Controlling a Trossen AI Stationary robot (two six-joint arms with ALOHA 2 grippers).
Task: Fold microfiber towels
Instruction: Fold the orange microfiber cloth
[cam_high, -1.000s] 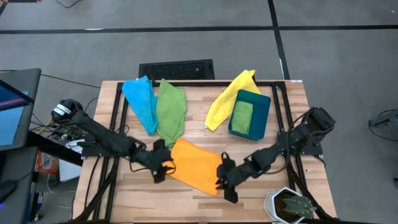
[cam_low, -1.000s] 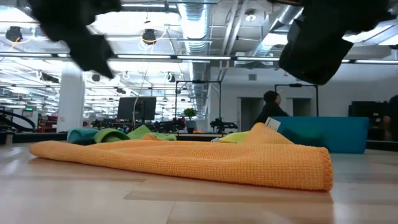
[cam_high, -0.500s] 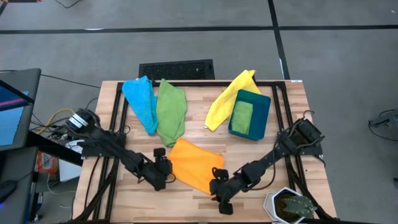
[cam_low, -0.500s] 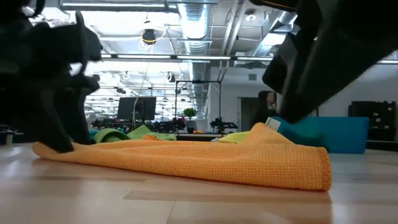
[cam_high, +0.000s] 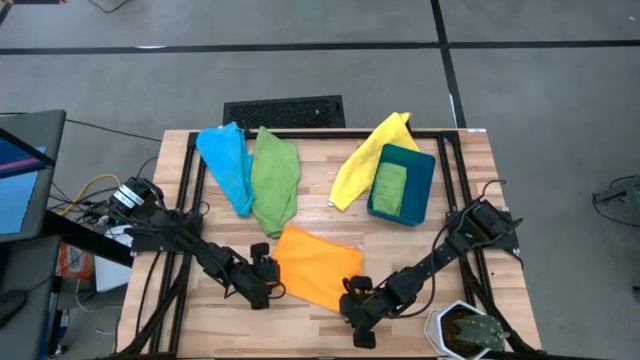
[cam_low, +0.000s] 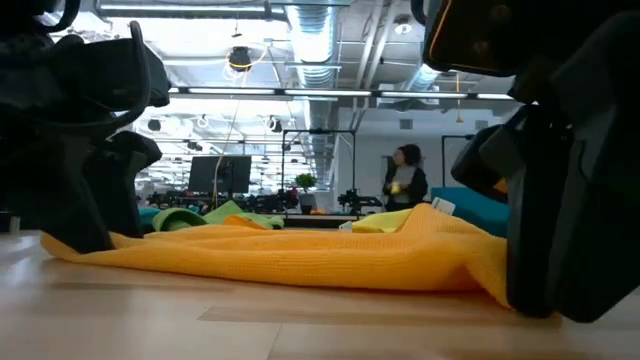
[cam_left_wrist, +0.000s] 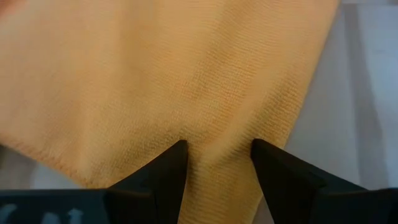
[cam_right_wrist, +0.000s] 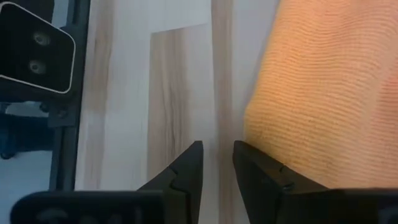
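An orange microfiber towel (cam_high: 315, 268) lies flat on the wooden table near its front edge, and also shows in the low view (cam_low: 300, 255). My left gripper (cam_high: 265, 285) stands open at the towel's left end, with cloth showing between its fingers (cam_left_wrist: 217, 152). My right gripper (cam_high: 355, 302) is down at the towel's near right corner, its fingers a narrow gap apart over bare wood (cam_right_wrist: 216, 155). Blue (cam_high: 225, 160), green (cam_high: 275, 180) and yellow (cam_high: 365, 160) towels lie at the back. My left gripper has both fingertips (cam_left_wrist: 177, 152) set on the towel's left end (cam_left_wrist: 217, 134), slanting down from the table's left. A low ridge of cloth stands between the open fingers. The towel lies on the table. My right gripper has one finger (cam_right_wrist: 245, 158) against the towel's edge (cam_right_wrist: 255, 134) at its near right corner, slanting down from the right. The other finger is over bare table. The towel's end (cam_low: 470, 250) is humped up beside the gripper.
A dark teal bin (cam_high: 420, 165) holding a folded green towel (cam_high: 390, 188) stands at the back right. A potted plant (cam_high: 465, 330) sits at the near right corner. A person (cam_low: 405, 180) stands far off in the room.
Both grippers have come down onto the table at the orange towel, the left one toward the near edge at the towel's left end, the right one toward the near edge at its right corner. The towel's right end has been pushed in and humped up a little.
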